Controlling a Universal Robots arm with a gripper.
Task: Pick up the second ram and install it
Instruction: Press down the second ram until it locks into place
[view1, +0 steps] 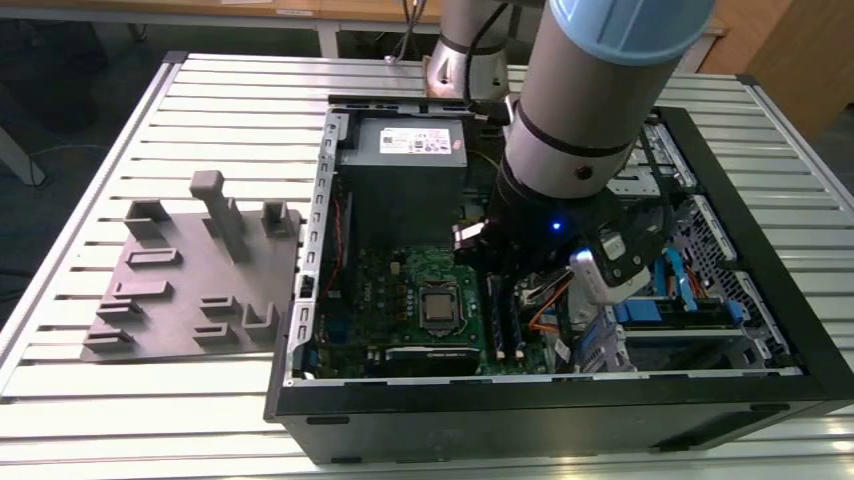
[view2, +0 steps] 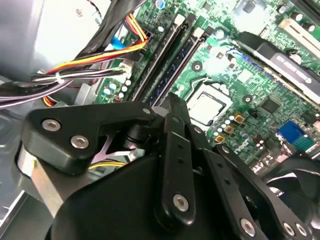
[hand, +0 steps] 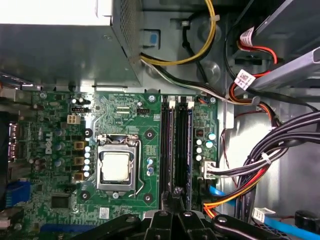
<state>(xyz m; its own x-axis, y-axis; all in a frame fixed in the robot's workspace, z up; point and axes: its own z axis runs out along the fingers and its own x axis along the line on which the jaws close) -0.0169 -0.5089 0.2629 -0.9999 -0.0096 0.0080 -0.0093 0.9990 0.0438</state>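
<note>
Start wide: your slatted desk (view1: 80, 400) carries the open computer case (view1: 534, 410), and the arm (view1: 587, 100) reaches down into it from 12 o'clock in the exterior view, blocking most of the case's middle. The grey fixture plate (view1: 174, 290) lies on the desk at 9 o'clock of the case, no stick visible among its posts. Inside, the green motherboard (view1: 387, 290) lies flat, and the gripper (hand: 175, 197) hangs low over the middle to far part of its slot bank, fingers pinched together with nothing that I can see between them. Now your target: the second ram (hand: 182, 140) looks to be standing in the slots, one of two long dark strips side by side at 3 o'clock of the silver processor (view1: 441, 305) in the exterior view. Which strip is the second I can't say for sure, nor whether it's pressed fully home; the end latches are too small to read. Judging by its build, it's light, thin and stiff, but fragile. Take it by the long bare edges or the short ends, never across the chips or the contact edge, and press evenly so it doesn't rock in the slot. Watch the cables (hand: 260, 165) bundled just beside the slots. The gripper's own linkage hides the slots' near end in the first wrist view and their far end in the second, so contact with the stick is unclear.
</note>
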